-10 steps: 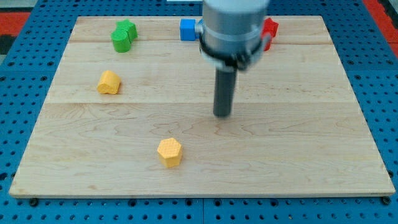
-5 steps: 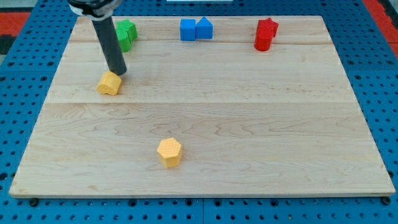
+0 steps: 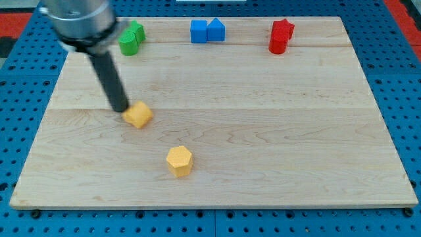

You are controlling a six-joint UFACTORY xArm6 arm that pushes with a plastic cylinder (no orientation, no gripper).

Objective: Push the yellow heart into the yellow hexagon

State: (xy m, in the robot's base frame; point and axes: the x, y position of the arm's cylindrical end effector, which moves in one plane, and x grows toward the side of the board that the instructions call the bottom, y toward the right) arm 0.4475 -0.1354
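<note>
A: Position of my tip [image 3: 122, 108]?

B: At the upper-left edge of the yellow heart [image 3: 138, 114], touching it or very nearly. Rod rises from there toward the view's top left, into the grey arm housing.

A: Jaws?

B: None on this rig, just the straight dark rod, so nothing spread, pressed together or pinching.

A: Where does the heart sit?

B: On the wooden desk [image 3: 283, 138], left of centre, about midway between the view's top and bottom. Shape is slightly blurred.

A: And the yellow hexagon [image 3: 179, 160]?

B: Below and to the right of the heart, near it but apart; bare wood shows between them. It lies toward the view's bottom.

A: Others?

B: Along the top edge: green block [image 3: 131, 37] at left, partly behind the arm housing, shape not clear. Blue cube [image 3: 198, 31] and a blue peaked block [image 3: 216, 29] side by side, touching. Red block [image 3: 281, 35] at right, shape uncertain. All well apart from the yellow pair.
</note>
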